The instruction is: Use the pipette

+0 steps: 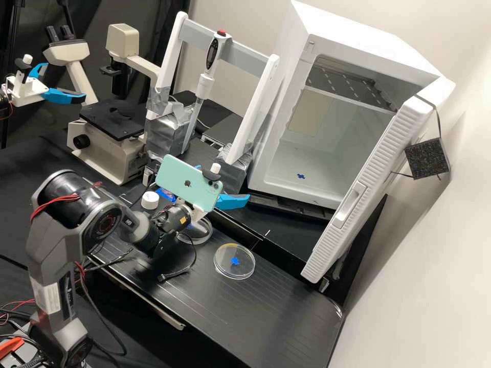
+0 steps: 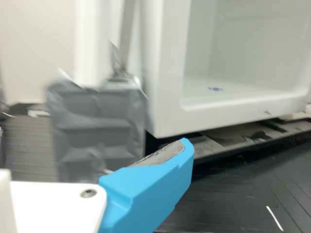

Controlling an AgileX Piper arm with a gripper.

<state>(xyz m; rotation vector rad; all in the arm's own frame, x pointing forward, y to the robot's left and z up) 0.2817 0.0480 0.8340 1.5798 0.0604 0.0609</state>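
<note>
Hanging open, the claw (image 1: pixel 224 182) hovers above the bench (image 1: pixel 276 312) (pipette (image 1: pixel 211 53) racked beyond).

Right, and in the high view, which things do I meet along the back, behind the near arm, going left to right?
Microscope → pipette, upright in its stand → blue mark inside the open white cabinet → door handle → black square pad.
</note>
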